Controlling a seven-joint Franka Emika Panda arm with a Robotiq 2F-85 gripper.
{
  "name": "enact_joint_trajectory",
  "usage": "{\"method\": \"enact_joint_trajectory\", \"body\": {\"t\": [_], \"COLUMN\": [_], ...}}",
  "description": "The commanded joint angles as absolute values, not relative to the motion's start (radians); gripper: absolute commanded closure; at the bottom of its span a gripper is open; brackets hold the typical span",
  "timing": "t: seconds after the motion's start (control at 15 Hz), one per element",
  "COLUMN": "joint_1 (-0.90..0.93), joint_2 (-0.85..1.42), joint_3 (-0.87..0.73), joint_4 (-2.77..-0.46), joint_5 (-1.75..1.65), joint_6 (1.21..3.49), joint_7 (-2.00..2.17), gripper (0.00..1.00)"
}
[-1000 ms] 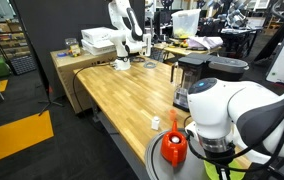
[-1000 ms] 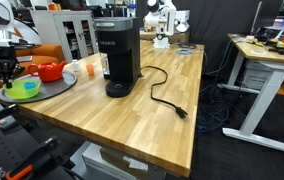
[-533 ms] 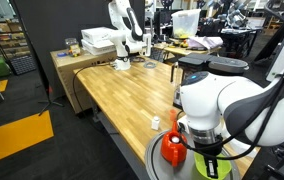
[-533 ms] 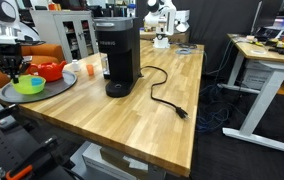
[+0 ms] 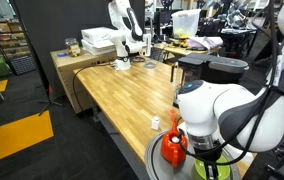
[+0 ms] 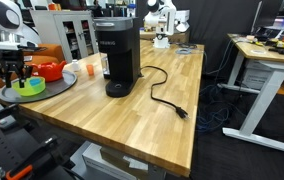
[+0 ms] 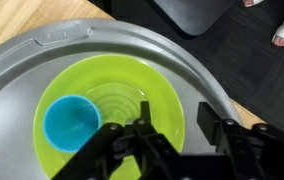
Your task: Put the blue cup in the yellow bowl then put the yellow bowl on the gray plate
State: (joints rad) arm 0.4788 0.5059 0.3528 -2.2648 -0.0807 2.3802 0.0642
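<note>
Fingers (image 7: 182, 140) apart over yellow bowl (image 7: 132, 90); red kettle (image 5: 174, 149) beside.

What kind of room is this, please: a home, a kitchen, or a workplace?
Most likely a robotics lab or workshop. Long light wooden butcher-block worktables fill the room, a second white robot arm stands at the far end of the same table, and a height-adjustable desk carries equipment. The black coffee machine looks like a prop.

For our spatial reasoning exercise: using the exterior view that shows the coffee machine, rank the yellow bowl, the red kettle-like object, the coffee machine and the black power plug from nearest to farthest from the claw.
1. Yellow bowl: directly under the claw, on the gray plate.
2. Red kettle-like object: just beside, same plate.
3. Coffee machine: mid-table.
4. Black power plug: farthest, at the cord's end.
</note>
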Motion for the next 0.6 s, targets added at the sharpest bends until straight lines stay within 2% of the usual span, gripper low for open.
{"method": "enact_joint_trajectory", "body": {"t": [0.0, 0.13, 0.53], "joint_1": [0.482, 0.481, 0.442], "joint_2": [0.504, 0.490, 0.385], "joint_3": [0.345, 0.343, 0.358], "joint_4": [-2.255, -2.264, -2.341], "joint_5": [-0.084, -0.086, -0.045], "joint_6": [2.352, 2.355, 2.391], "joint_7": [0.070, 0.073, 0.062], "gripper": [0.16, 0.02, 0.00]}}
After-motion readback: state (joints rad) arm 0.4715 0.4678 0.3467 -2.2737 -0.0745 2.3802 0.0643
